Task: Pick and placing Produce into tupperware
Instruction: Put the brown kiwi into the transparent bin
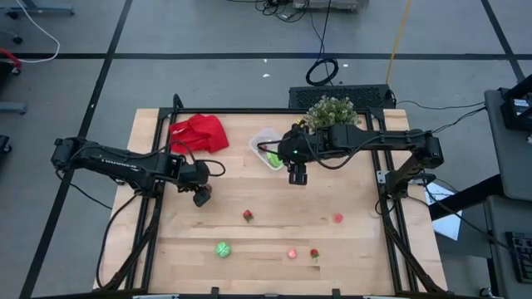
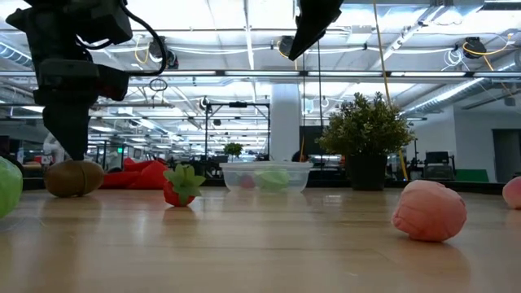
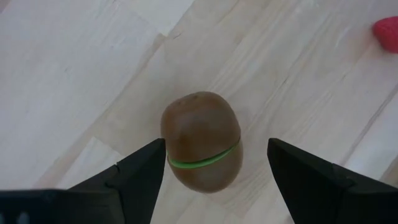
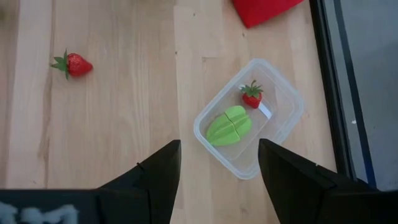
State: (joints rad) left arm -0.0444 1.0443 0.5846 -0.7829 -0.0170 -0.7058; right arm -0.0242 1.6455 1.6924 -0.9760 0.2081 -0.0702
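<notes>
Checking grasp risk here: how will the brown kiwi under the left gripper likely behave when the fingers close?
The kiwi is egg-shaped and smooth, so it may roll or squirt sideways. It looks like hard, light plastic. The green seam suggests two halves that could split. The open left gripper straddles it.

Two black jointed arms [image 1: 125,163] (looped black cables), wedge-shaped fingers [image 3: 134,174]

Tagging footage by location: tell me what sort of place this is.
Probably a large open robotics lab or workshop. The low view shows long rows of ceiling lights and workstations receding behind the wooden table; the high view shows taped floor lines and loose cables beside it.
</notes>
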